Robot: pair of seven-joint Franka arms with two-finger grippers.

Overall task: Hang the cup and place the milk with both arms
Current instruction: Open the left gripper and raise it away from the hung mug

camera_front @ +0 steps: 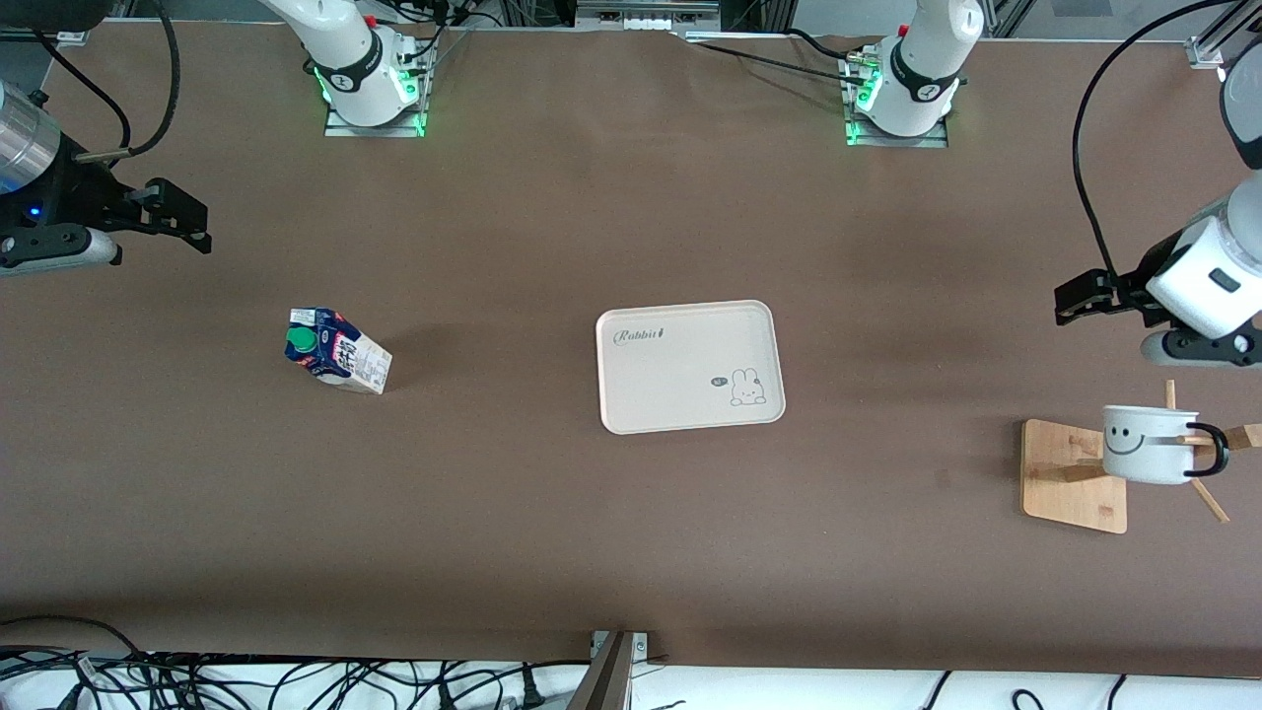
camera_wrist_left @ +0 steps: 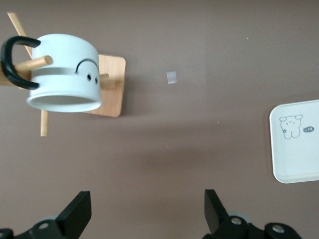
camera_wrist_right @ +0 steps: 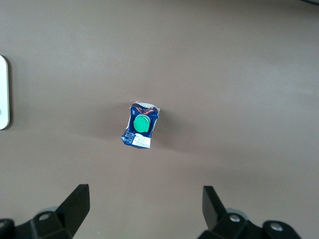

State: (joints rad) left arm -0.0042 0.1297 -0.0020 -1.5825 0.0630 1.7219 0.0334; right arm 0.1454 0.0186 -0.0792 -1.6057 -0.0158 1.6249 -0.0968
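Note:
The white cup [camera_front: 1149, 444] with a black smiley face hangs by its black handle on a peg of a wooden rack [camera_front: 1070, 473] at the left arm's end of the table. In the left wrist view the cup [camera_wrist_left: 65, 74] and the rack [camera_wrist_left: 112, 94] both show. My left gripper [camera_front: 1070, 301] is open and empty over bare table beside the rack, also in its wrist view [camera_wrist_left: 148, 199]. The milk carton [camera_front: 335, 352] stands on the table toward the right arm's end, green cap up [camera_wrist_right: 141, 126]. My right gripper [camera_front: 197, 225] is open and empty, over bare table apart from the milk [camera_wrist_right: 145, 194].
A cream tray [camera_front: 690, 365] with a rabbit print lies at the table's middle, with nothing on it; its edge shows in both wrist views [camera_wrist_left: 296, 144] [camera_wrist_right: 2, 94]. A small scrap of tape [camera_wrist_left: 171, 77] lies on the table near the rack. Cables run along the table's near edge.

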